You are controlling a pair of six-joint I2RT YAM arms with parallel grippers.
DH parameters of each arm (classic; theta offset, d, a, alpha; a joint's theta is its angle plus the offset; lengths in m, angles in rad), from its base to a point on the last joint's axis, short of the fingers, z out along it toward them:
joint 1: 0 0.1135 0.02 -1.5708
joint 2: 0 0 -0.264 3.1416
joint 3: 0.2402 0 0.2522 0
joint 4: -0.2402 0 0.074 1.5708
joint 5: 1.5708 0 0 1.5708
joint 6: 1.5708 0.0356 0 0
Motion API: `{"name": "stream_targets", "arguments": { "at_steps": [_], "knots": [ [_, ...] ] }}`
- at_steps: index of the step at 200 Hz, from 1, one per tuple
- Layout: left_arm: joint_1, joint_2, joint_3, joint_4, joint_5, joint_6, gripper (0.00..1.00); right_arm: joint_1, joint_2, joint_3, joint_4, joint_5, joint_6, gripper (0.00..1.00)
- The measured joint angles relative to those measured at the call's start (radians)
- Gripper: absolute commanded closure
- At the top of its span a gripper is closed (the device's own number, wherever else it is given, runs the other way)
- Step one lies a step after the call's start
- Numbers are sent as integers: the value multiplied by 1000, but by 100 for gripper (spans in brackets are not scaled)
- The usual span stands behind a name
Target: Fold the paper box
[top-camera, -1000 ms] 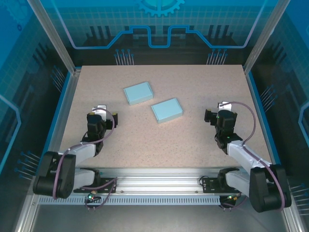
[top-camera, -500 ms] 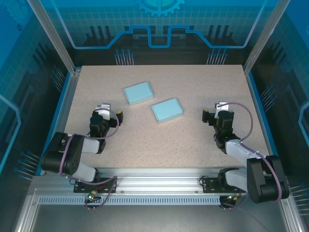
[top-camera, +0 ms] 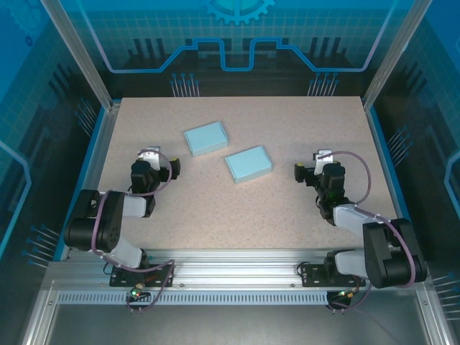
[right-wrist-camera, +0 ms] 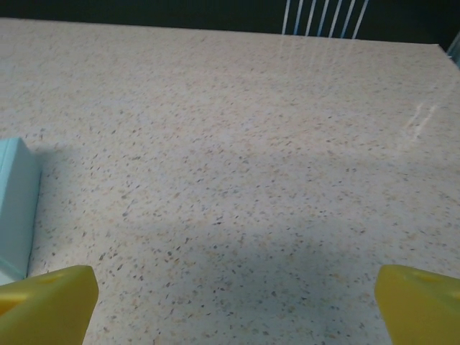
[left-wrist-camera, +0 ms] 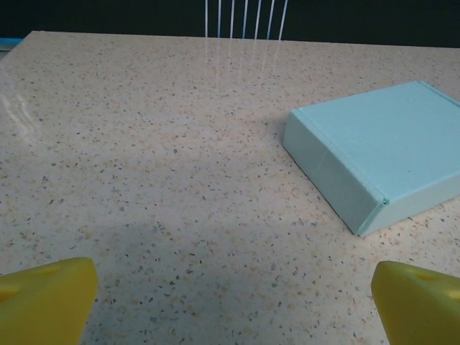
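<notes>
Two flat, closed light blue paper boxes lie on the speckled table: one (top-camera: 206,138) at the far centre-left, the other (top-camera: 248,164) nearer the middle. My left gripper (top-camera: 159,160) hovers low, to the near left of the far box, open with nothing between its yellow fingertips (left-wrist-camera: 47,298). The left wrist view shows that box (left-wrist-camera: 381,151) ahead to the right of the left gripper (left-wrist-camera: 233,309). My right gripper (top-camera: 310,164) stands open and empty to the right of the nearer box. An edge of that box (right-wrist-camera: 14,208) shows at the left of the right gripper (right-wrist-camera: 233,309).
The table (top-camera: 287,122) is bordered by blue rails and metal frame posts. A metal rail (top-camera: 230,262) carrying both arm bases runs along the near edge. Bare tabletop lies ahead of both grippers.
Both arms have moved slightly inward. The left gripper has shifted slightly farther up the table and the right gripper slightly left. The boxes have not moved.
</notes>
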Motion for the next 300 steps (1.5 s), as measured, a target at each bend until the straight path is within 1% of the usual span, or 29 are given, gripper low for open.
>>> {"name": "stream_targets", "arguments": {
  "at_steps": [21,53,74,101,141,165,194,300],
  "knots": [
    [0,0,0,-7,6,-4,1,0,41,5,29,-41,-31,0],
    [0,0,0,-13,8,-13,1,0,159,4,155,-85,-64,0],
    [0,0,0,-15,8,-14,1,-2,205,18,143,-93,-69,0],
    [0,0,0,-15,8,-17,1,-40,209,47,140,-100,-57,0],
    [0,0,0,-15,8,-17,1,-39,209,54,140,-97,-54,0],
    [0,0,0,-15,8,-17,1,-55,209,56,139,-163,-55,0],
    [0,0,0,-15,13,-17,1,-64,209,56,139,-196,-55,0],
    [0,0,0,-15,14,-17,1,-64,209,58,139,-197,-55,0]
  ]
}}
